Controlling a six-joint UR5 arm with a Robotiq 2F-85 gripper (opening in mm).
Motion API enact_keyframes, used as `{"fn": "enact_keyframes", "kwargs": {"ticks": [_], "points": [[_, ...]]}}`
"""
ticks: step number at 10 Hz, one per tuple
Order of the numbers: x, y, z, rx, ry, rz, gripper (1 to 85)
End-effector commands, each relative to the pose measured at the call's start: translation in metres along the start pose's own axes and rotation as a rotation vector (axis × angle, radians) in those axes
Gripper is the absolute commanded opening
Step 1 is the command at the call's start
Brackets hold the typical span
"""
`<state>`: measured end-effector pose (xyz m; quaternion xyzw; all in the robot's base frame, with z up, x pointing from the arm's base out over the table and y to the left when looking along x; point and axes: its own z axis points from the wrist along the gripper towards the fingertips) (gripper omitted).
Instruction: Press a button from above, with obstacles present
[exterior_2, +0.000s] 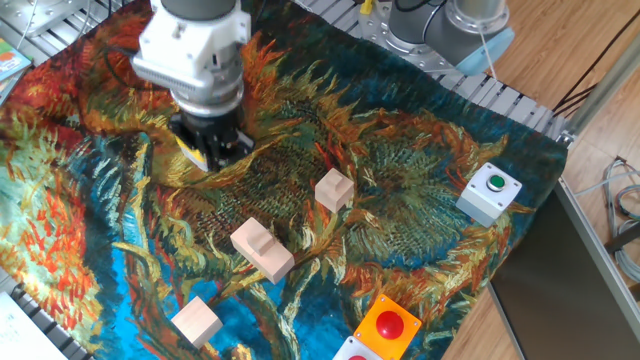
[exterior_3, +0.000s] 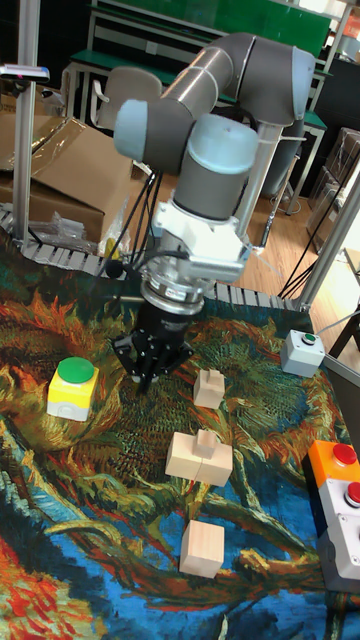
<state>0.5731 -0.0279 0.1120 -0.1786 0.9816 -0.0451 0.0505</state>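
The button (exterior_3: 73, 387) is a green cap on a yellow housing at the left of the painted cloth. In the fixed view only a yellow sliver of the button (exterior_2: 193, 154) shows under the tool. My gripper (exterior_3: 148, 376) hangs to the right of it in the tall view, apart from it, fingertips meeting in a point. Seen from the fixed camera, the gripper (exterior_2: 214, 150) covers the green cap. Three pale wooden obstacles lie nearer the front: a small block (exterior_2: 334, 189) (exterior_3: 209, 388), a ridged larger block (exterior_2: 262, 249) (exterior_3: 198, 457) and a cube (exterior_2: 196, 321) (exterior_3: 203, 547).
A grey-white box with a green button (exterior_2: 490, 192) (exterior_3: 302, 352) stands at the right edge of the cloth. An orange box with a red button (exterior_2: 388, 328) (exterior_3: 340, 468) sits at the front right, beside another red-button box (exterior_3: 348, 505). Cardboard lies behind the table.
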Motion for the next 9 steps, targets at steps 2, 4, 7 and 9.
{"fn": "enact_keyframes", "kwargs": {"ticks": [2,4,7,9], "points": [[-0.022,-0.005,0.021,-0.003,-0.050,-0.011,14.7],[-0.027,-0.004,0.033,-0.023,-0.062,-0.002,14.7],[-0.018,-0.005,0.024,-0.037,-0.057,0.015,14.0],[-0.017,-0.003,0.023,-0.044,-0.058,0.016,14.0]]}}
